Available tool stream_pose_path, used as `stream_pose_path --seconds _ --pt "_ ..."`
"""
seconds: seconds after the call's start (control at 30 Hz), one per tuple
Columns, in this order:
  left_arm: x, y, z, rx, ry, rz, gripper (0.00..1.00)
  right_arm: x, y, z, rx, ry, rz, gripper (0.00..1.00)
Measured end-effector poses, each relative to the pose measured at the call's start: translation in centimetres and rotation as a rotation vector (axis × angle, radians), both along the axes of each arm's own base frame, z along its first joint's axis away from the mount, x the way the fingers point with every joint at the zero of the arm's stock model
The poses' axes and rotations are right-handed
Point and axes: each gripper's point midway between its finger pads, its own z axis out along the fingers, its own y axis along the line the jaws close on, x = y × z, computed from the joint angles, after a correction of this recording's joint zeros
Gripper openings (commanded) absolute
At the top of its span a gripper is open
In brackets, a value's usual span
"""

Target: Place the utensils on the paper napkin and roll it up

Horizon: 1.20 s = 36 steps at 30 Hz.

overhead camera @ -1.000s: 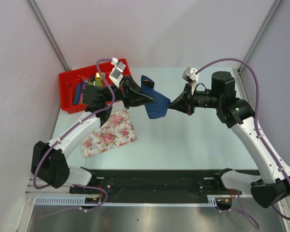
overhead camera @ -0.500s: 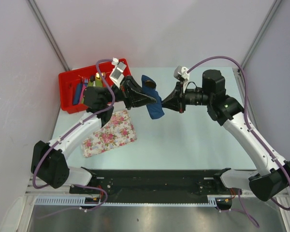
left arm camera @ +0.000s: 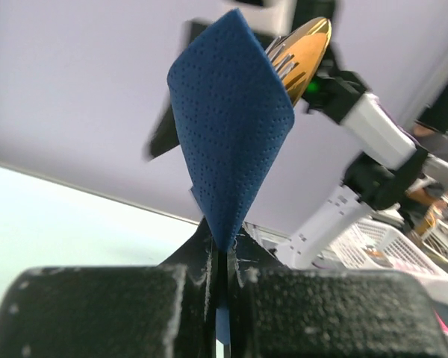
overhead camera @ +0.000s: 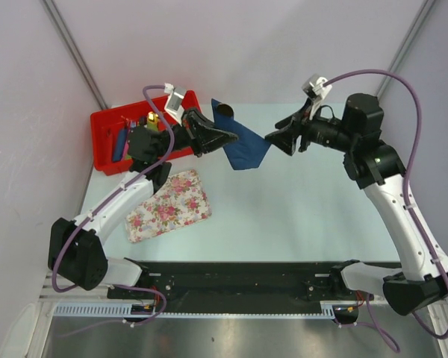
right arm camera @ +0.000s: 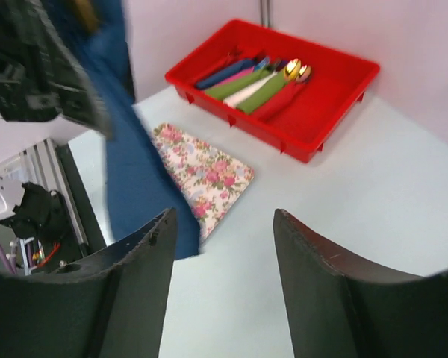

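At the far left sits the red bin (overhead camera: 103, 149), with coloured rolls (right arm camera: 246, 83) lying in it. In front of it the flowered tray (overhead camera: 169, 205) lies flat on the table (overhead camera: 299, 209).

Next comes the left gripper (overhead camera: 222, 139). Its two fingers are pressed tight together and pinch the dark blue napkin (overhead camera: 246, 147) near its middle. The napkin is up in the air over the table, between the two arms. It is wrapped like a loose cone. In the left wrist view the gold spoon (left arm camera: 310, 48) and the points of the fork (left arm camera: 278, 52) stick out of the far end.

On the right is the right gripper (overhead camera: 278, 140). Its fingers are spread apart and nothing is in them. It is near the napkin but not touching it.

Here is what I think could go wrong. Only one gripper holds the napkin, and only near its middle. The wrap looks loose, so it could fall open. If the napkin tips, the spoon and fork could slide out and drop onto the table. If the left arm swings fast, the thin paper could tear at the pinch. If the right gripper closes on a loose flap only, it could pull the wrap open.
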Motion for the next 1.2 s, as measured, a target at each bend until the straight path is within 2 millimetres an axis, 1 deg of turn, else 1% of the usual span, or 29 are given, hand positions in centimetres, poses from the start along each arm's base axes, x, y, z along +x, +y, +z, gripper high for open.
stream_pose_path --seconds 0.07,0.13,0.27,0.37,0.47,0.63,0.73,0.87,1.07,1.2 --pt "0.8 0.1 -0.2 0.002 0.017 0.030 0.00 -0.7 -0.4 1.5 0.022 -0.029 -0.016 0.57" --pt "1.1 0.1 -0.4 0.005 0.028 0.044 0.00 -1.6 -0.5 2.5 0.042 -0.046 -0.015 0.56" --pt "1.5 0.2 -0.4 0.002 0.042 0.059 0.00 -2.7 0.5 3.3 0.072 -0.046 0.018 0.54" --pt "1.5 0.2 -0.4 0.000 0.044 0.059 0.00 -3.2 2.1 3.0 0.082 -0.029 0.064 0.55" --pt "1.5 0.2 -0.3 -0.004 0.039 0.060 0.00 -3.2 3.6 1.7 0.077 0.004 0.109 0.56" --pt "1.4 0.2 0.0 -0.013 0.034 0.059 0.00 -2.8 5.1 -1.0 0.063 0.068 0.151 0.59" --pt "1.3 0.3 0.2 -0.020 0.025 0.057 0.00 -2.9 5.7 -1.8 0.062 0.085 0.179 0.60" --pt "1.1 0.3 0.5 -0.030 0.019 0.051 0.00 -3.3 6.5 -1.7 0.074 0.074 0.222 0.56" --pt "0.7 0.4 0.8 -0.039 0.011 0.038 0.00 -4.0 7.2 -1.1 0.101 0.066 0.283 0.52" --pt "0.4 0.5 1.1 -0.046 0.003 0.024 0.00 -4.5 7.9 -1.1 0.112 0.076 0.323 0.50"
